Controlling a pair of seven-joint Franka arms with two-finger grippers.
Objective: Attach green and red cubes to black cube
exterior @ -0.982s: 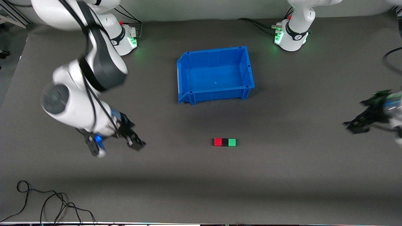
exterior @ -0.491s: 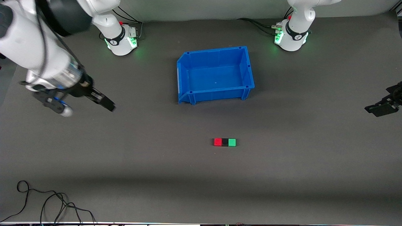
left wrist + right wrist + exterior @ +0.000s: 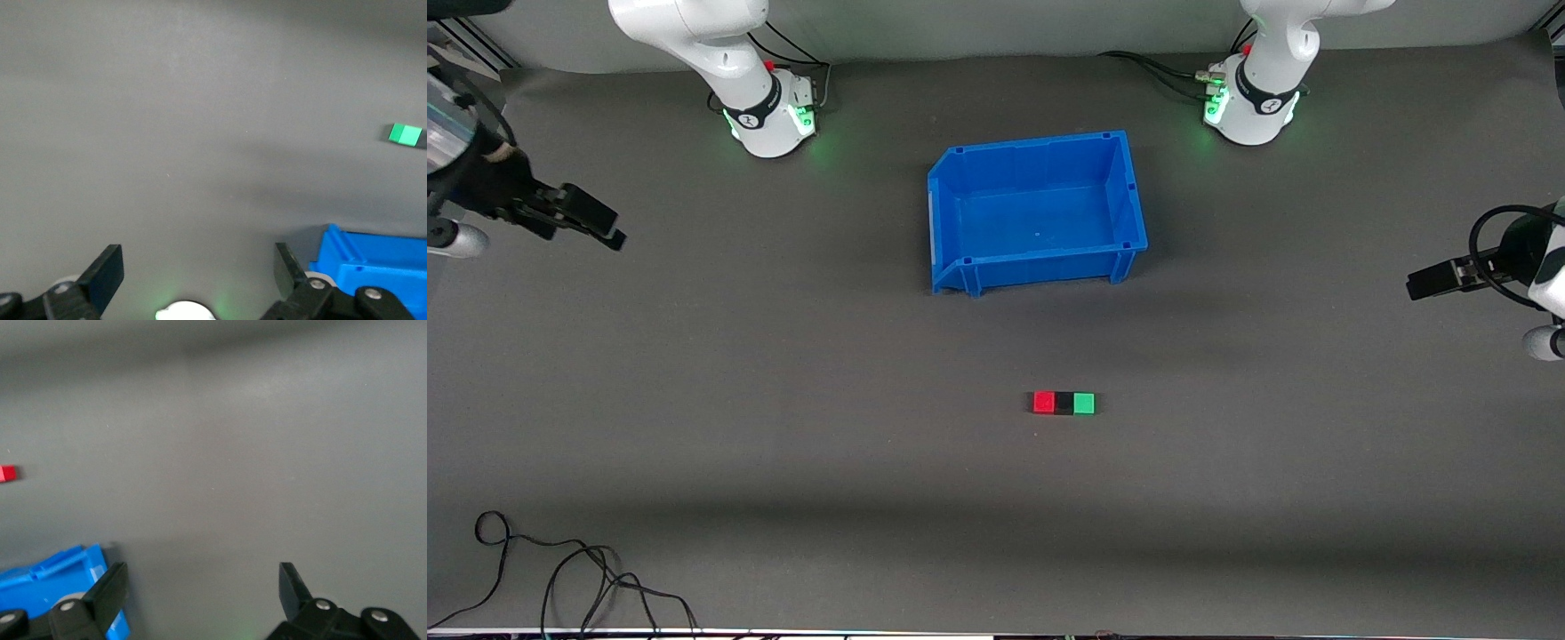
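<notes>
The red cube (image 3: 1043, 403), the black cube (image 3: 1064, 404) and the green cube (image 3: 1084, 404) sit touching in one row on the dark mat, black in the middle, nearer the front camera than the blue bin. The green cube shows in the left wrist view (image 3: 405, 135) and the red cube in the right wrist view (image 3: 7, 473). My left gripper (image 3: 1432, 283) is open and empty, up in the air at the left arm's end of the table. My right gripper (image 3: 587, 222) is open and empty, up at the right arm's end. Both are far from the cubes.
An empty blue bin (image 3: 947, 218) stands mid-table, farther from the front camera than the cubes; it also shows in the left wrist view (image 3: 373, 263) and the right wrist view (image 3: 47, 577). Loose black cables (image 3: 560, 578) lie at the front corner on the right arm's end.
Both grippers have risen, and my right gripper has pulled away from the middle toward its own end of the table. The three cubes have not moved.
</notes>
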